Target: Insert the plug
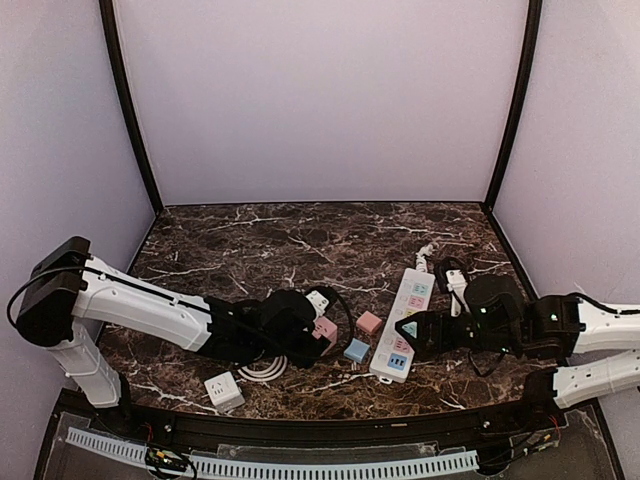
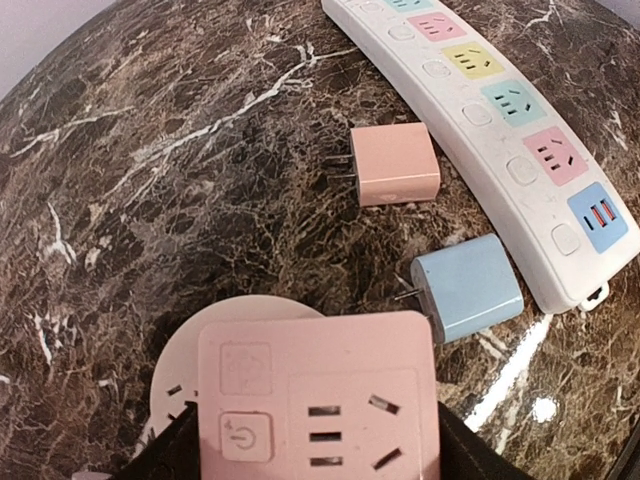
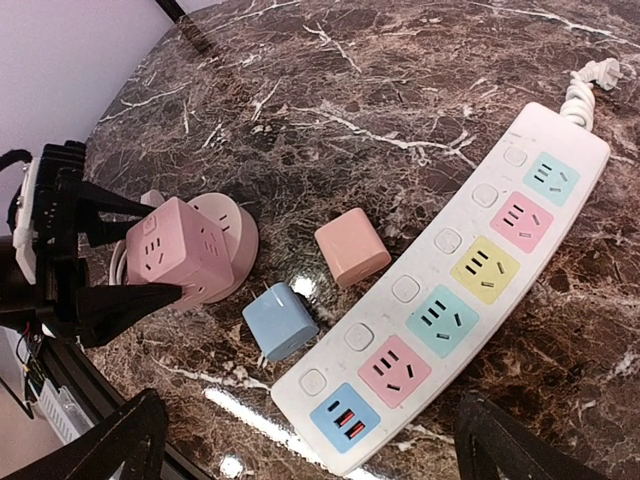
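We find the left gripper (image 3: 165,250) with its jaws clamped on two opposite sides of the pink plastic cube adapter (image 2: 320,395), which carries a socket face and a small power button. The cube sits over a white round disc (image 3: 235,235) on the dark marble table (image 1: 260,240).

Seen from above, a small pink charger block with two prongs (image 2: 395,165) lies at the cube's 3 o'clock and a pale blue one (image 2: 468,287) at its 4 o'clock, both on their sides. Beyond them runs the long white power strip with coloured sockets (image 3: 420,290). The right gripper (image 1: 418,333) hangs over the strip's near half, jaws wide apart and empty.

Every socket we can see on the strip is vacant, so nothing has been inserted. In our judgement only the grasp is done; carrying, aligning and pressing home remain.
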{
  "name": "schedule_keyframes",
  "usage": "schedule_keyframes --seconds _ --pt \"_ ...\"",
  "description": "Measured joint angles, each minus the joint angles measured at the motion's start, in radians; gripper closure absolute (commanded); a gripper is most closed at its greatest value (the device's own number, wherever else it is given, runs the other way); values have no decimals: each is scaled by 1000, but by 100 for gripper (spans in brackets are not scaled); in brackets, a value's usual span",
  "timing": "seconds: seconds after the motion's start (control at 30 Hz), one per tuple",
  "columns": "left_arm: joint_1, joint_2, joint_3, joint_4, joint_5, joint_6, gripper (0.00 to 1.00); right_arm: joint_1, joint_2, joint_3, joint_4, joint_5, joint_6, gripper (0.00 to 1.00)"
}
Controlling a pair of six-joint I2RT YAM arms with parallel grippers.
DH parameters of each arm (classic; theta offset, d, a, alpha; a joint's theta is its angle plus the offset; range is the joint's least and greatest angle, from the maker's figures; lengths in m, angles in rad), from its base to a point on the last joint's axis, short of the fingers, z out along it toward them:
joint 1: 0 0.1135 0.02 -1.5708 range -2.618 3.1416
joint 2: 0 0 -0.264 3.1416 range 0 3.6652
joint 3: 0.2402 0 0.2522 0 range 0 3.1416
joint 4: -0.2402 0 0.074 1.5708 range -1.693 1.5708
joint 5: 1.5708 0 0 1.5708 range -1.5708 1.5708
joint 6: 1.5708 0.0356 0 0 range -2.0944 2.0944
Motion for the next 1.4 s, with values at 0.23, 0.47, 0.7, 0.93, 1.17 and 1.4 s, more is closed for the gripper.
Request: schedule_keyframes --seconds 0.23,0.47,0.7,0.93,1.17,1.4 --pt "-1 19 11 4 -2 -18 58 2 -31 -3 -9 4 4 1" --pt "-4 26 18 -2 -49 -23 60 2 -31 -3 -9 8 2 1" --pt "46 15 10 -34 -121 -20 60 2 -12 -3 -8 18 -9 1" --pt "220 -108 -98 -40 -137 -18 58 2 33 -3 0 29 -18 1" --pt "437 -286 -225 -28 -117 -34 54 2 84 -3 8 45 -26 1" --pt "603 -397 -318 -37 -111 -84 48 2 134 6 27 73 -34 1"
